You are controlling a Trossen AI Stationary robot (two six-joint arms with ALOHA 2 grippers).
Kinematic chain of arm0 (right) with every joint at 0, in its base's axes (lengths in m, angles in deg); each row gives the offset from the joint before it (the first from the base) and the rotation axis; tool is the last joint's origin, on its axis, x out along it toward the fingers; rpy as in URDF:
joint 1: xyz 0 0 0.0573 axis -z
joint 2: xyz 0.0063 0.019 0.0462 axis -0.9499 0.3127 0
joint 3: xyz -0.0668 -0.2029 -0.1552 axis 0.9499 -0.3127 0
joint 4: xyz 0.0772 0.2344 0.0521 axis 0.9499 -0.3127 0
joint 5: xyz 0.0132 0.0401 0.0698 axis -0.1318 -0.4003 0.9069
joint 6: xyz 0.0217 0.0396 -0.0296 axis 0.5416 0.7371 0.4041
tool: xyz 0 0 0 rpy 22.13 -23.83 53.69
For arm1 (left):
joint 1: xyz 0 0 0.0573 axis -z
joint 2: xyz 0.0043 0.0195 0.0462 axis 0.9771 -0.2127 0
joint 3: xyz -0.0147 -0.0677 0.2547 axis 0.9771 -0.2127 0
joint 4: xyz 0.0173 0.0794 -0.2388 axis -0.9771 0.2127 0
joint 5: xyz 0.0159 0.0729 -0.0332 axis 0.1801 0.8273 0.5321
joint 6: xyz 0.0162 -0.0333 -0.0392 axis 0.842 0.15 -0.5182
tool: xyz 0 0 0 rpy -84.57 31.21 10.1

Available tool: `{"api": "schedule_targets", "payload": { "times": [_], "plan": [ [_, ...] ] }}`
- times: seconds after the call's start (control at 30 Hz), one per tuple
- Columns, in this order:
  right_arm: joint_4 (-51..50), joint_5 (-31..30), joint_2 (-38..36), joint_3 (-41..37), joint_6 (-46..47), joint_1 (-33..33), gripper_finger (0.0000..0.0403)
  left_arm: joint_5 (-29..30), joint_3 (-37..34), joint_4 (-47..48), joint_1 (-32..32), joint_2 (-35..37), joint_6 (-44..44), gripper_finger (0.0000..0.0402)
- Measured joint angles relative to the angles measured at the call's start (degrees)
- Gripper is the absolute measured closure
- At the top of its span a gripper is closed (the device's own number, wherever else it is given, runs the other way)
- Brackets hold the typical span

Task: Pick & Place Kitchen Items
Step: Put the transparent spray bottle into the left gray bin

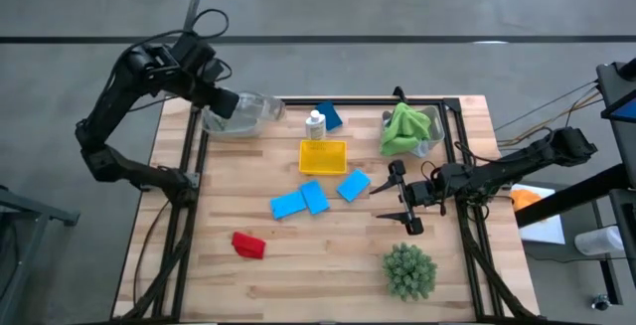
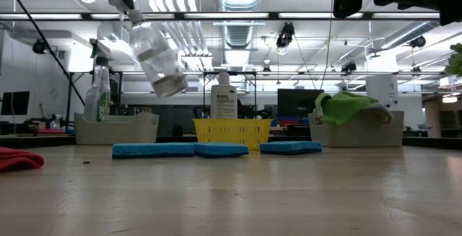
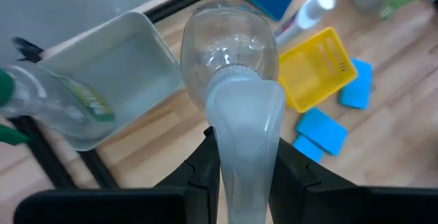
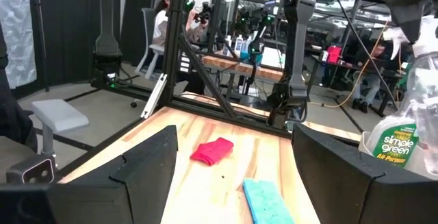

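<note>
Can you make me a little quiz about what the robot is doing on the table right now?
1. True or false: the left gripper holds a clear bottle in the air.
2. How many blue sponges lie below the yellow tray in the high view?
3. Which sits nearest the right gripper: A red cloth, B spiky plant?

Key: 1 true; 2 three; 3 B.
</note>
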Motion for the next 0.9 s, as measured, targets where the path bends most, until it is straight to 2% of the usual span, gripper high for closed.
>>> {"api": "schedule_targets", "payload": {
  "times": [0.3, 0.5, 0.9],
  "plan": [
    [-0.1, 0.0, 0.0, 0.0, 0.0, 0.0, 0.0119, 12.2, 0.0, 0.0, -0.5, -0.4, 4.0, 0.0323],
    [-0.1, 0.0, 0.0, 0.0, 0.0, 0.0, 0.0119, 11.6, -1.2, -0.2, -0.9, -0.3, 4.9, 0.0323],
    [-0.8, 0.0, 0.0, 0.0, 0.2, 0.0, 0.0119, 14.1, -14.0, -0.1, -0.9, -0.2, 5.9, 0.0323]
  ]
}}
